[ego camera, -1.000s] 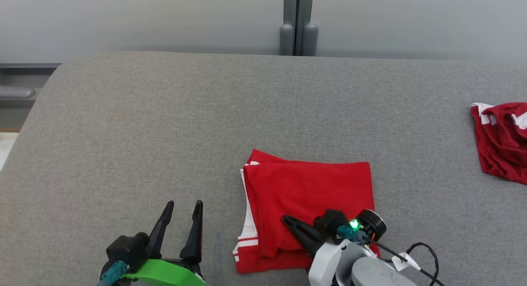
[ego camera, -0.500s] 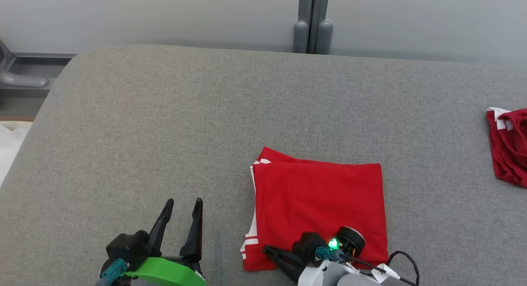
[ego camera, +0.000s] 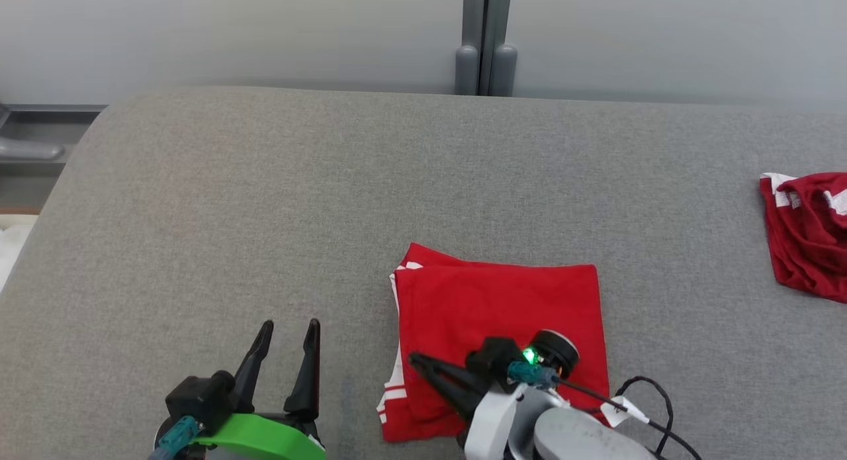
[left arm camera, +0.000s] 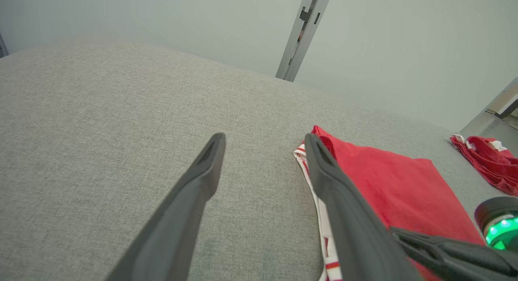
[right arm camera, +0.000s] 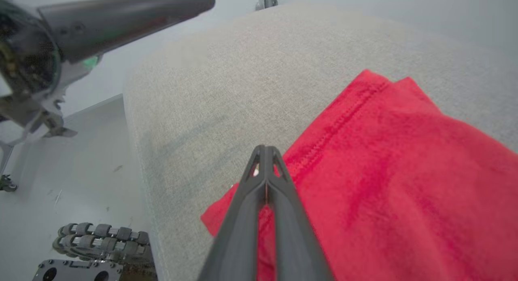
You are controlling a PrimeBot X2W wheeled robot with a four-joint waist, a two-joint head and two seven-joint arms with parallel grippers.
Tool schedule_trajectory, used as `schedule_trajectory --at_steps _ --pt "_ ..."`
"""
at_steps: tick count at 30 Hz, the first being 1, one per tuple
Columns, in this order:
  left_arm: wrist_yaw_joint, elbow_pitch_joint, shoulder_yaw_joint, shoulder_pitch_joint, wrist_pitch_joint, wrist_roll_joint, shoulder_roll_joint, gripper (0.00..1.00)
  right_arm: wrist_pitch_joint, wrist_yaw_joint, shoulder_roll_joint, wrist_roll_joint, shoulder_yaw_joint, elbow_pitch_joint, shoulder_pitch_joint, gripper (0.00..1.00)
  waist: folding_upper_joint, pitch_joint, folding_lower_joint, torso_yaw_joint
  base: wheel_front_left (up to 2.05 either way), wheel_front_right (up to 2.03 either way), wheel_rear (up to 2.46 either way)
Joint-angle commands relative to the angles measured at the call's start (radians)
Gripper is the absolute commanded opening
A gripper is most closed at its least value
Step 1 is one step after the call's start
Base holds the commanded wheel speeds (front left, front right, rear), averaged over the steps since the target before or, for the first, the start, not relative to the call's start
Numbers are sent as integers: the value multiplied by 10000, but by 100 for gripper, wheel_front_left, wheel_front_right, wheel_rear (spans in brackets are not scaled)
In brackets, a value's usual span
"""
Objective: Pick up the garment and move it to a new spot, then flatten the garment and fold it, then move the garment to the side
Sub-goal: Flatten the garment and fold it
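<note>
— Folded garment (ego camera: pixel 503 301), where?
— Flat on the counter (ego camera: pixel 265 202), near its front edge, beneath the right tool (ego camera: pixel 415 361)
— Grip?
— Pressed shut across the cloth, likely to slide it aside; pinching fabric or not, cannot tell. Left tool (ego camera: pixel 289 324): spread wide, empty, parked clear

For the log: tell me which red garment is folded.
The bright red garment by the right gripper; the darker garment at the right lies crumpled.

We record a wide grey woven-fabric tabletop (ego camera: pixel 265 202) with rounded far corners, backed by a pale matte wall panel (ego camera: pixel 231 30) that a grey vertical metal post (ego camera: pixel 485 43) divides. A crumpled dark red cloth with white trim (ego camera: pixel 804 238) lies at the tabletop's right edge.
</note>
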Motion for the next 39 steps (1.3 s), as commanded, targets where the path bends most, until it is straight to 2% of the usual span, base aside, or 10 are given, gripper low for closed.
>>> schedule_trajectory --at_steps 1,4,5,8,9,10,11,18,26,39 --pt "-50 -4 17 -122 -29 61 63 100 -42 -13 -47 -166 -382 -153 81 0 0 -160 -1 -148 0 0 0" --pt "-50 -26 117 -214 -29 80 -40 100 -42 -13 -45 -600 -1560 -478 376 0 0 -355 -1 -321 0 0 0" --pt "-51 -13 136 -205 -29 88 -78 100 -44 -13 -44 -718 -1957 -604 479 6 0 -414 -1 -378 0 0 0" --pt "-51 18 249 -87 -29 144 -209 100 -44 -13 -42 -1154 -3305 -1029 914 38 0 -587 -1 -588 0 0 0" --pt "-51 19 291 -39 -29 167 -245 100 -43 -13 -44 -1289 -3661 -1146 1045 64 0 -620 -1 -649 0 0 0" --pt "-51 12 361 32 -29 226 -289 100 -43 -13 -42 -1455 -4092 -1270 1250 96 0 -659 -1 -719 0 0 0" --pt "-51 -5 423 87 -29 268 -313 100 -45 -13 -44 -1579 -4476 -1405 1399 100 0 -688 -1 -777 0 0 0" --pt "-50 -150 958 473 -29 672 -510 100 -44 -13 -39 -2300 -6854 -2202 2585 100 0 -844 -1 -1093 0 0 0" --pt "-50 -230 1468 1086 -29 967 -624 100 -44 -13 -35 -2412 -8776 -3007 3690 100 0 -930 -1 -1245 0 0 0" --pt "-51 -233 1750 1497 -29 1201 -703 100 -45 -13 -39 -2283 -9297 -3409 4369 100 0 -944 -1 -1322 0 0 0"
